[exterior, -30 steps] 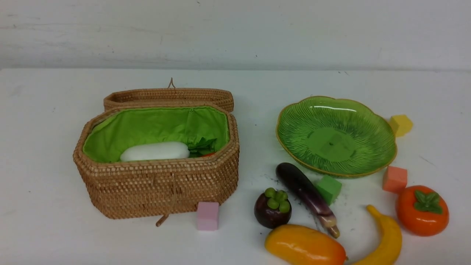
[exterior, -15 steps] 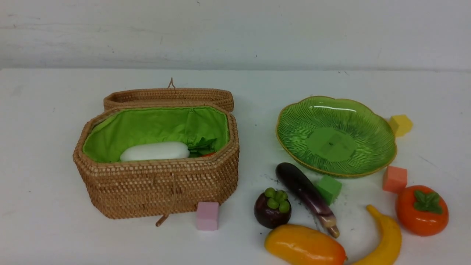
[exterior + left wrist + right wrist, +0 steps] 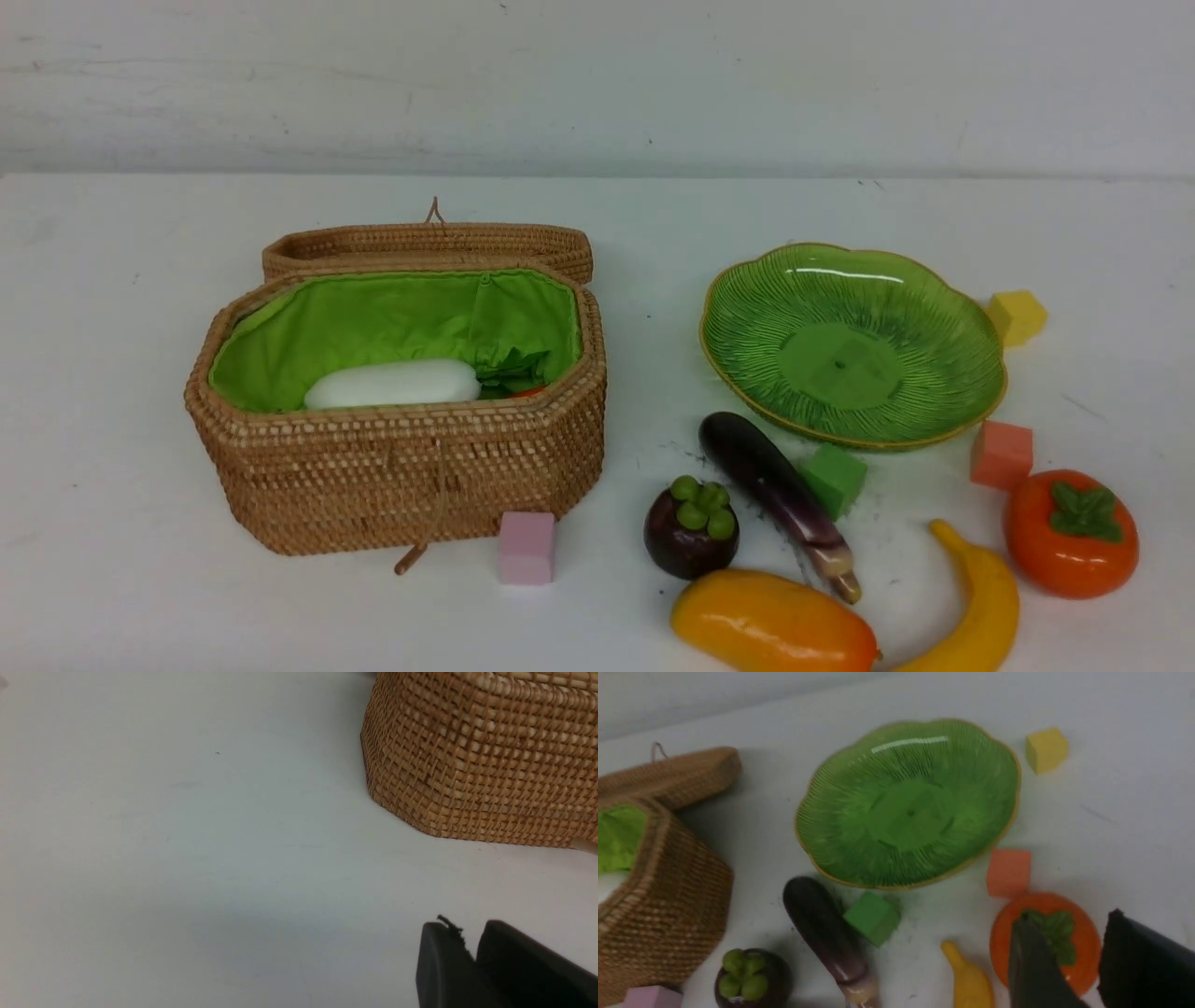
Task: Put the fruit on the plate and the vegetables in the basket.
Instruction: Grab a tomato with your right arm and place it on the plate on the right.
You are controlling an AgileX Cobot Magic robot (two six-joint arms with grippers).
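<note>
The open wicker basket (image 3: 401, 467) holds the white radish (image 3: 392, 384) and a sliver of the carrot (image 3: 528, 392). The green plate (image 3: 952, 322) is empty. The eggplant (image 3: 775, 490), mangosteen (image 3: 692, 528), oblong orange-yellow fruit (image 3: 773, 623), banana (image 3: 980, 607) and persimmon (image 3: 1070, 534) lie on the table in front of the plate. My left gripper (image 3: 465, 927) is part open and empty, low over the table beside the basket wall (image 3: 481, 760). My right gripper (image 3: 1068, 917) is open above the persimmon (image 3: 1041, 905). Neither gripper shows in the front view.
Foam cubes lie about: pink (image 3: 527, 547) by the basket front, green (image 3: 834, 479) against the eggplant, orange (image 3: 1001, 455) and yellow (image 3: 1018, 317) at the plate's right. The basket lid (image 3: 429, 245) lies open behind it. White table, wall at the back.
</note>
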